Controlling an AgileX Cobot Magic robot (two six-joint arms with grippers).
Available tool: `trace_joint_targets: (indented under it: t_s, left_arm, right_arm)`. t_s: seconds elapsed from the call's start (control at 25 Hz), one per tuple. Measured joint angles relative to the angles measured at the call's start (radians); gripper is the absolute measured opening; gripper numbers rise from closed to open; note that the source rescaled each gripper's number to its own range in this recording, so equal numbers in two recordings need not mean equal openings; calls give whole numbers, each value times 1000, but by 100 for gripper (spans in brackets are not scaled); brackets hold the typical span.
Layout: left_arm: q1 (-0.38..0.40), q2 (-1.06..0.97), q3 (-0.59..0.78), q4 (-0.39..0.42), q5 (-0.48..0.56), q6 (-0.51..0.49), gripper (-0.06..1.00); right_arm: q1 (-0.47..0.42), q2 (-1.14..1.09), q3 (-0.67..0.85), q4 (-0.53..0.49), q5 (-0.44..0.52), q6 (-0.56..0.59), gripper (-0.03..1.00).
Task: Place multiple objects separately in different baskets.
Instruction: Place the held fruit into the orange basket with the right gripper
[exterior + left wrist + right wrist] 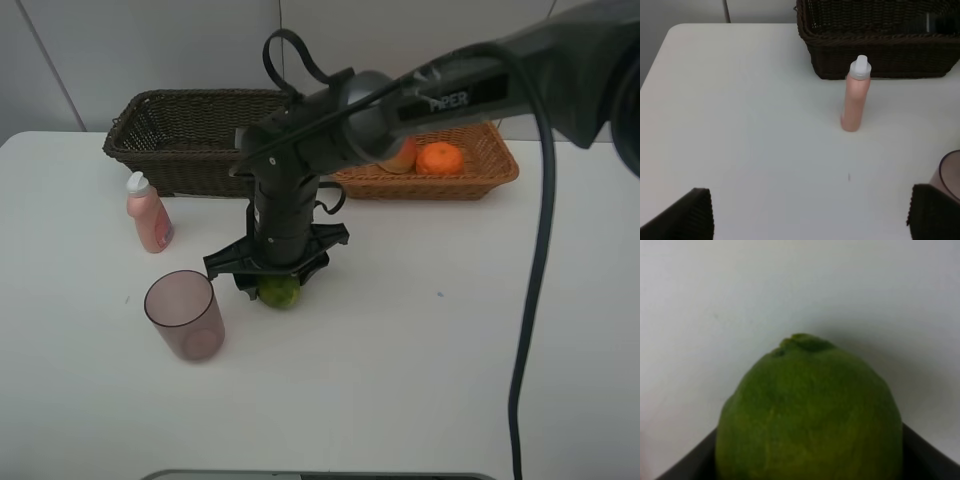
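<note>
Overhead view: the right arm reaches across the middle of the white table and sets the right gripper straight down over the green fruit. The fruit rests on the table near the mauve cup, well apart from both baskets. The pink bottle stands upright just in front of the dark brown basket. The light tan basket holds the orange and, partly hidden by the arm, the red-orange fruit. Left wrist view: the left gripper hovers with its jaws wide apart and nothing between them, facing the pink bottle and the dark basket's wall. Right wrist view: the green fruit fills the frame with a dark finger showing on either side of it. The jaws are closed on it, gripping it between the fingers. Handling, as a judgement: the fruit looks firm and fairly light, and its dimpled rind should give fair friction. Because it is rounded, it may roll or squirt out of an off-centre pinch. The hold is best taken across its widest girth, fingers low, with moderate force. The tan basket with the other fruit seems its likely destination.
</note>
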Motion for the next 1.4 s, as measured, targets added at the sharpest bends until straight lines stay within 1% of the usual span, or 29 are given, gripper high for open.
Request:
trace_joint_targets:
  t_s: [0.36,0.52,0.68,0.84,1.12,1.24,1.4]
  left_arm:
    - [0,0,0,0,0,0,100]
    - [0,0,0,0,0,0,100]
    - [0,0,0,0,0,0,100]
    - [0,0,0,0,0,0,100]
    - [0,0,0,0,0,0,100]
    - [0,0,0,0,0,0,100]
    - [0,0,0,0,0,0,100]
  right_arm:
    - [0,-5,0,0,4,0,38]
    - [-9,-52,-13,-1,30,-1,38]
    - [-41,-116,-26,-3,60,-27,38]
    - [-95,-165,-26,-3,86,-80,38]
    - [-227,-189,-42,-9,144,-233,38]
    - [-280,-189,-66,-36,148,-271,38]
    - [-342,-189,-120,-84,146,-289,38]
